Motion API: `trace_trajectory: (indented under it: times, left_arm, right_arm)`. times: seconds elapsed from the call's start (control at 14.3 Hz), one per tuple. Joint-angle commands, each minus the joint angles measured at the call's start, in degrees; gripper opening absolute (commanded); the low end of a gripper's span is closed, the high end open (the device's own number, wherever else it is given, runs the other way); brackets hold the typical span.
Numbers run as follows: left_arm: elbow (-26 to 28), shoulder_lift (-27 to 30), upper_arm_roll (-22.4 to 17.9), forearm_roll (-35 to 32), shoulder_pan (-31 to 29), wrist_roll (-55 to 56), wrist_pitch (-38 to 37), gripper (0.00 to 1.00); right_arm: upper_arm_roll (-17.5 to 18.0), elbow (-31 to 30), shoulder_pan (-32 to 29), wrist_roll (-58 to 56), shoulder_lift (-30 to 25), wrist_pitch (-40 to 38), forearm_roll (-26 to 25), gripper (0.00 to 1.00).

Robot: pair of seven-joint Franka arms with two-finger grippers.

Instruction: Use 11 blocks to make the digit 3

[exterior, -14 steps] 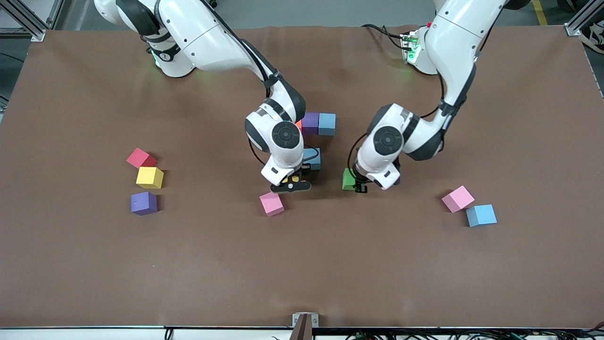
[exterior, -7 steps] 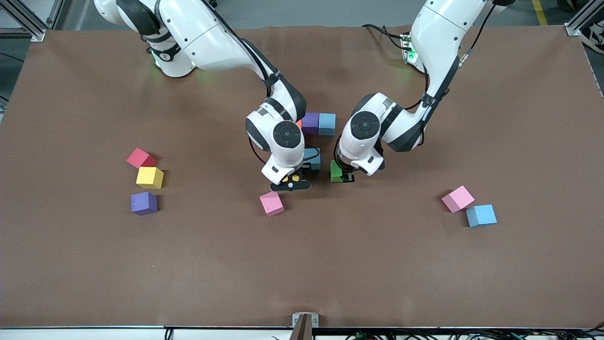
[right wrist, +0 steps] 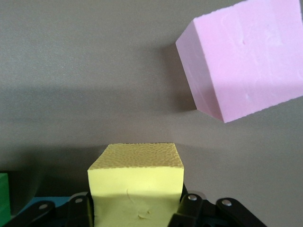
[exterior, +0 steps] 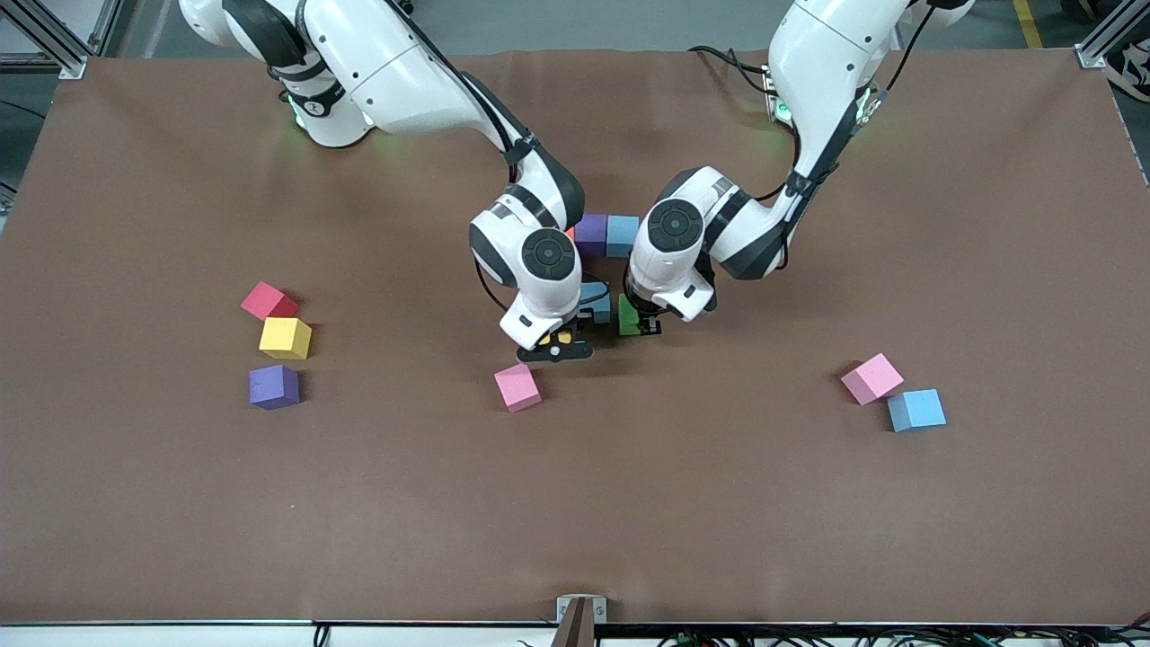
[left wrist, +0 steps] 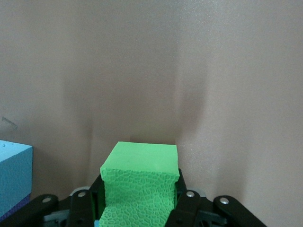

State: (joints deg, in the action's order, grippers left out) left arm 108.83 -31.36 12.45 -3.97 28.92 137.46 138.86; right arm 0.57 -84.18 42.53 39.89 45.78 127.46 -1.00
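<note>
Front view: two purple blocks [exterior: 274, 386], two pink.

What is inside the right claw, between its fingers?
A small matte yellow foam cube sits in the right claw. Its lower part and whatever lies under it are covered.

The left gripper [exterior: 640, 329], clamped on the green block [exterior: 628, 317], has travelled from a spot just off centre on the left arm's side to the middle, and now holds the cube just beside the blue block [exterior: 595, 302] under the right arm's wrist. The left arm's elbow and forearm have swung in with it, now partly covering the blue block [exterior: 622, 235] of the purple-and-blue pair. The right gripper [exterior: 555, 345] has eased its hold slightly around the yellow block [right wrist: 136, 184], which sits between its fingers [right wrist: 189, 208].
</note>
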Motion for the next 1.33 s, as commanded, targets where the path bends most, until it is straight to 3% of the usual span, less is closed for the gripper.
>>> trace_trajectory:
  times: [0.0,0.21,0.49,0.77,1.26]
  left_arm:
    - [1.9,2.0,-0.3,-1.1,0.5,1.4,0.9,0.15]
    - [1.9,1.8,-0.2,-1.1,0.6,1.5,0.9,0.15]
    - [1.9,1.3,-0.2,-1.1,1.9,2.5,1.8,0.15]
    - [1.9,0.9,-0.2,-1.1,2.3,2.5,1.9,0.15]
    - [1.9,0.4,-0.2,-1.1,2.4,2.5,1.9,0.15]
  right_arm:
    - [0.5,0.2,-0.5,0.8,-0.1,-0.8,0.1,1.0]
    - [0.7,1.9,-1.2,0.3,-0.5,-2.0,0.3,1.0]
    - [0.7,5.5,-2.4,0.1,-1.5,-10.4,2.8,1.0]
    - [0.6,5.5,-3.6,-2.1,-3.7,-10.7,2.8,1.0]
    - [0.3,5.5,-9.0,-22.8,-5.6,-13.1,2.4,1.0]
